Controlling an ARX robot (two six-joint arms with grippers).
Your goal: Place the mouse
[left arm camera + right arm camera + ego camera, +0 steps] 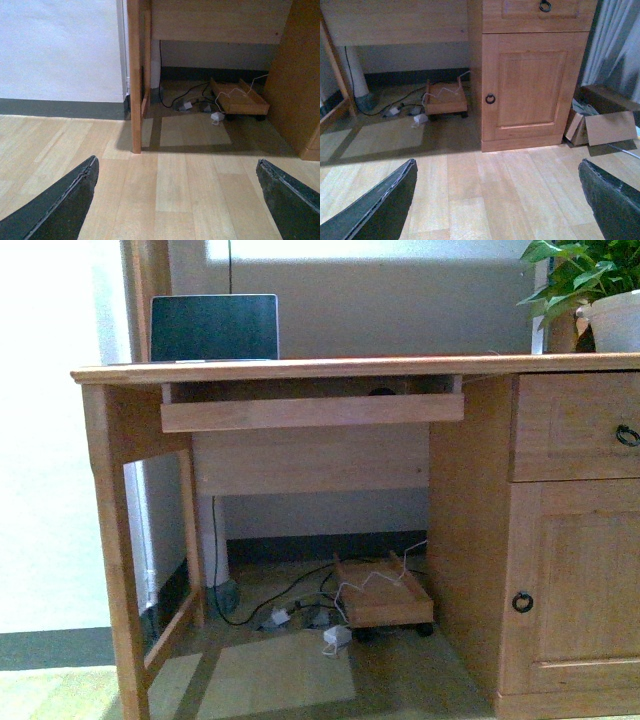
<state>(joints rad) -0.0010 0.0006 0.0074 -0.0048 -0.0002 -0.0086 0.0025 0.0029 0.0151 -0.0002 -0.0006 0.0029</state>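
Pickup not begun: left hand (176, 162) and right hand (496, 162) spread, empty; you must reach the likely mouse (382, 392), upper centre

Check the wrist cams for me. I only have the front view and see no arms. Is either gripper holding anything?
Observer: No. The left gripper is open with nothing between its fingers, just wood floor below.
Operator: Right one?
Observer: The right gripper is open and empty too.
Operator: Anything past the cabinet, outside my frame?
Observer: Yes. Cardboard pieces sit on the floor beside the cabinet, under a curtain.
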